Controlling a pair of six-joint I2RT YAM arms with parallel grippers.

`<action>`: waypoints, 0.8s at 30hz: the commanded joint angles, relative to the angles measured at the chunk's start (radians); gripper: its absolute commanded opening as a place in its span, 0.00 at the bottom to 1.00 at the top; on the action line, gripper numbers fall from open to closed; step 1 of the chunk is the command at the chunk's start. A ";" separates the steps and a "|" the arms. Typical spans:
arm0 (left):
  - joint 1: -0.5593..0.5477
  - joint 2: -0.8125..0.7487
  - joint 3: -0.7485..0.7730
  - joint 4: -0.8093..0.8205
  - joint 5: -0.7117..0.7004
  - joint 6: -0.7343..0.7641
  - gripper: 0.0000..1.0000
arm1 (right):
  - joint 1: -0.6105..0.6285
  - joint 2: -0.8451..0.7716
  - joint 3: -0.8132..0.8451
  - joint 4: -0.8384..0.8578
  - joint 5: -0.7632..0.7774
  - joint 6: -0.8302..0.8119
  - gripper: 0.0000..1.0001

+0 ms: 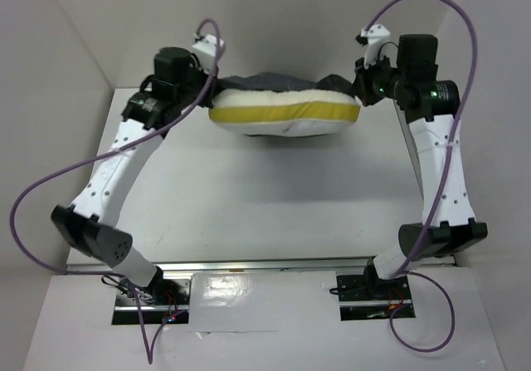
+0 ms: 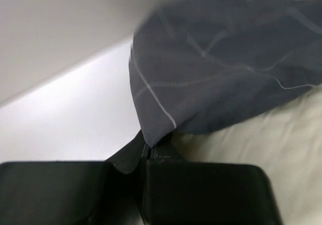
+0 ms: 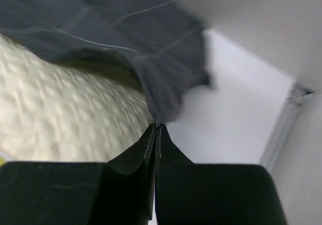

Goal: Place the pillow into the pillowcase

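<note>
Bright, even light from above fills the overhead view, which is mostly sharp; the pillow [image 1: 282,112] drops a soft shadow on the white table [image 1: 274,205], and the metal rail [image 1: 274,266] at the near edge glares. Both wrist views are dimmer and softer: the pillowcase [image 2: 221,69] is blurred, its grid lines smeared, worst toward the upper edge

The table [image 1: 274,201] lies bare on the near side of the pillow [image 1: 282,107]. The left arm [image 1: 116,168] and right arm [image 1: 440,159] block its ends; the back wall [image 1: 274,22] stands close behind
</note>
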 commanded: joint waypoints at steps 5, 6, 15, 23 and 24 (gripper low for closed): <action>-0.040 -0.141 0.238 0.118 -0.300 0.103 0.00 | -0.023 -0.270 -0.138 0.654 0.191 0.058 0.00; -0.050 -0.132 0.285 0.142 -0.331 0.135 0.00 | -0.023 -0.284 -0.163 0.703 0.219 0.049 0.00; -0.078 -0.166 0.174 0.361 -0.395 0.306 0.00 | -0.023 -0.361 -0.250 0.943 0.163 -0.055 0.00; -0.132 -0.128 0.018 0.208 -0.328 0.120 0.00 | -0.023 -0.355 -0.397 0.747 -0.002 -0.011 0.00; -0.132 -0.111 0.089 0.223 -0.344 0.140 0.00 | -0.023 -0.344 -0.366 0.761 0.016 -0.011 0.00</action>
